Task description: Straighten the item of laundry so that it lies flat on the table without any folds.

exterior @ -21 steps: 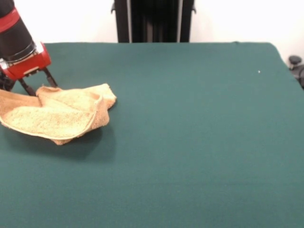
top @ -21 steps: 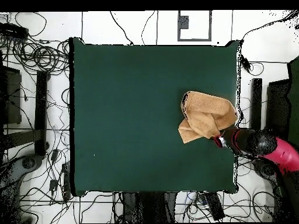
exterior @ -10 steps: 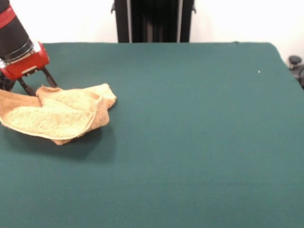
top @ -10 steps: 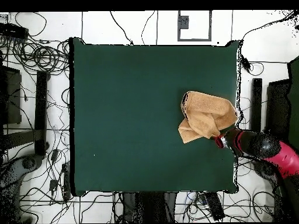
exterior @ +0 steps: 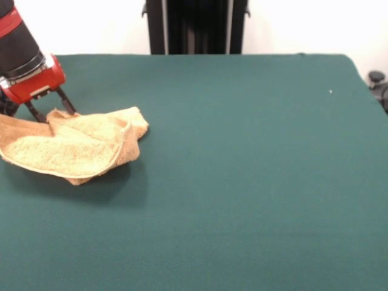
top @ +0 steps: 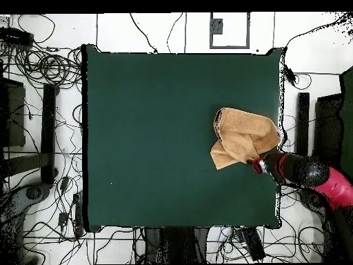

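Seen from the front, my gripper (exterior: 50,109) stands at the towel's (exterior: 73,147) far edge, jaws spread around a raised corner, grip unconfirmed; the towel sits crumpled near the table's (exterior: 242,151) side. Overhead, the towel (top: 241,136) shows doubled over itself beside my gripper (top: 258,164). Flattening appears barely begun; every fold remains.

This looked like a robotics lab rather than a home or shop. The green-covered worktop (top: 172,138) stood alone on a pale floor, ringed on every side by loose black cables (top: 41,65) and dark pieces of equipment (top: 14,114) at the left and right of the overhead frame. A black upright column (exterior: 195,27) rose against a bare white wall at the top of the front frame.
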### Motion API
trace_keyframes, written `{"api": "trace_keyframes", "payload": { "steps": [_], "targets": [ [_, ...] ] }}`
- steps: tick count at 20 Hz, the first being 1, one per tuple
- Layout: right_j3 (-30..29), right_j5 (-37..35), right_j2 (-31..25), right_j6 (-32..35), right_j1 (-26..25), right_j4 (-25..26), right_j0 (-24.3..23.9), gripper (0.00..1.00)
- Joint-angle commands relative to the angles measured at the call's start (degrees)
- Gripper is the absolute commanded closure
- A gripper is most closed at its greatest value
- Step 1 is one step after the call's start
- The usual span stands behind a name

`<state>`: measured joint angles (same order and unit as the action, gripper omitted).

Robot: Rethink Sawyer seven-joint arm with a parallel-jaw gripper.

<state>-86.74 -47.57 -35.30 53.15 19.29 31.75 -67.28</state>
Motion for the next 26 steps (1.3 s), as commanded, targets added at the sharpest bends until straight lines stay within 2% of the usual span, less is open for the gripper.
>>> {"api": "trace_keyframes", "payload": {
  "steps": [1,18,19,26],
  "targets": [
    [-8.1,6.8,-8.0,-3.2,-5.3,-1.5,2.3,0.00],
    [-7.3,4.5,-7.1,-3.1,-4.4,0.0,3.7,0.00],
    [-7.3,4.5,-7.1,-3.1,-4.4,0.0,3.7,1.00],
    [-7.0,3.8,-6.6,-3.1,-4.0,0.3,4.2,1.00]
  ]
}}
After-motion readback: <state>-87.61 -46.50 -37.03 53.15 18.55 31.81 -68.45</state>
